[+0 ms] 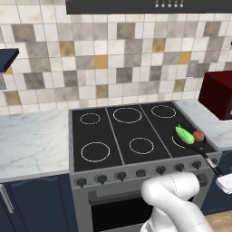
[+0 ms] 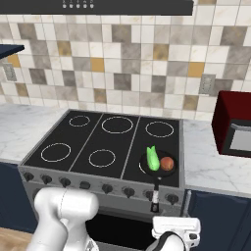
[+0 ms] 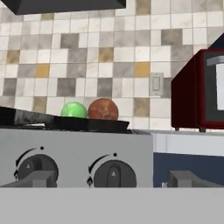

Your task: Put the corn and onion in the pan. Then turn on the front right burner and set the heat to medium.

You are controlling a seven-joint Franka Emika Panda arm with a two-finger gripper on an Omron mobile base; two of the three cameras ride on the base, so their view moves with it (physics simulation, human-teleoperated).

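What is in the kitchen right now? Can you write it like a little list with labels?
corn: green, lying in the pan
onion: reddish ball, in the pan beside the corn
pan: black, on the front right burner, handle pointing toward the knobs
knobs: a row along the stove front
gripper: open, low in front of the knobs, holding nothing
microwave: dark red, on the counter right of the stove
done: both foods in the pan
left to do: turn the burner knob
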